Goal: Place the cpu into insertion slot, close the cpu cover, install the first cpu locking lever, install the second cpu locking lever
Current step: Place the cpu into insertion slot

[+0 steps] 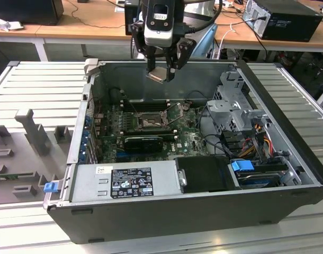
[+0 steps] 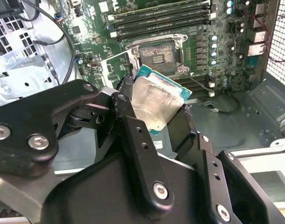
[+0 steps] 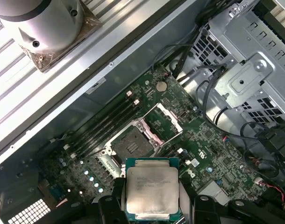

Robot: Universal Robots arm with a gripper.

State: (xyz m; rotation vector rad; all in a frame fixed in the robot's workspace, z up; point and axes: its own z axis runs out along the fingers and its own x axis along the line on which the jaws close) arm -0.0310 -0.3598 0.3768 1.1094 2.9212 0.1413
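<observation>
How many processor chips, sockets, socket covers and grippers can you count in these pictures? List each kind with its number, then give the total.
Chip: 1
Socket: 1
Socket cover: 1
Gripper: 1
Total: 4

The cpu (image 3: 152,189) has a dull, smudged silver metal top and green edge. The tool (image 1: 161,71) is matt black with shiny screws (image 2: 160,190). The insertion slot (image 3: 131,145) has a shiny metal rim, the cpu cover (image 3: 170,115) bare silvery metal. The counter (image 1: 39,84) is pale ribbed metal.
</observation>
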